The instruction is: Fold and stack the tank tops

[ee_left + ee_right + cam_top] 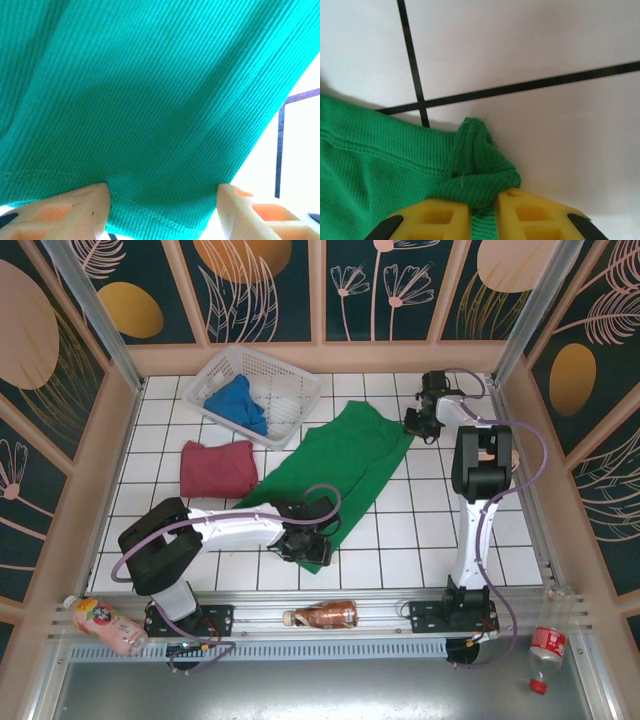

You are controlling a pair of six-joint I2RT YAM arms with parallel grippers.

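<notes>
While the right tool [484, 204] pinches the far right corner of the green top [345, 460], spread mid-tabletop [400, 535], the left tool [162, 195] gapes around its near hem; clamp that firmly, then lift both corners level.

We have two arms of one build: the left arm [235, 528] and the right arm [470, 535] each have a long white link set between chunky black joint housings, on a black base plate. A greyish-lilac cable [324, 488] loops along each arm (thin and glossy, running from joint to joint). Our left gripper [302, 545] looks black from above; close up, its fingers [70, 212] are pale cream plastic with orange hollows. The right gripper [415, 423] is black too, with bright yellow fingers [440, 220], blocky, with moulded square pockets and black pieces at the outer corners.
</notes>
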